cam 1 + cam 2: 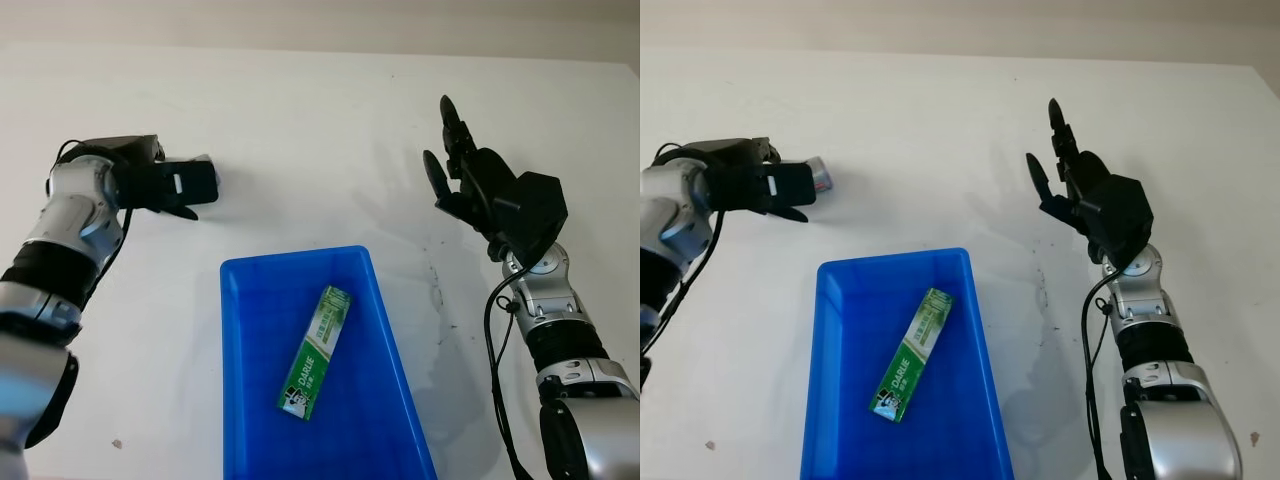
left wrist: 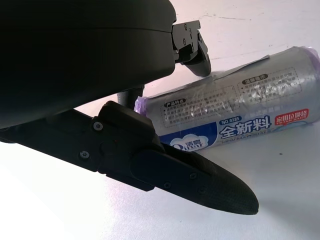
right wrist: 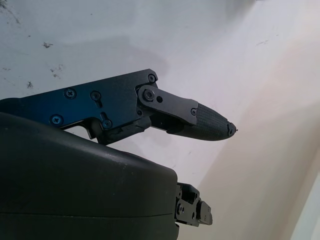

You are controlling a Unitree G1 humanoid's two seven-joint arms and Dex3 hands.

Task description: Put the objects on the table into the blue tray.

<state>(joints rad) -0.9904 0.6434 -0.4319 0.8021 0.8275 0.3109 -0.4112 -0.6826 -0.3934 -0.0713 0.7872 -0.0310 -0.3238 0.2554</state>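
The left hand (image 1: 178, 186) was at the far left of the white table (image 1: 300, 130), beyond the tray's far left corner, with its black fingers (image 2: 200, 175) still partly open around a silvery cylindrical roll of plastic bags with pale purple ends and a blue-and-white printed label (image 2: 240, 112). In the left wrist view the roll lay on its side on the table, one finger running along its near side and another finger reaching over its far side. Whether the roll was lifted at all off the surface could not be told. From the head camera, one end of the roll (image 1: 820, 176) stuck out to the right of the hand.

The right hand (image 1: 462, 170) was open and held nothing. It was raised above the table on the right side, well apart from the tray, its fingers pointing toward the far edge.

The blue rectangular plastic tray (image 1: 250, 400) sat on the near middle of the table, between the two arms. Inside it a green flat toothpaste box with white lettering (image 1: 316, 351) lay on the tray floor, set diagonally, its far end leaning to the right and its near end to the left.
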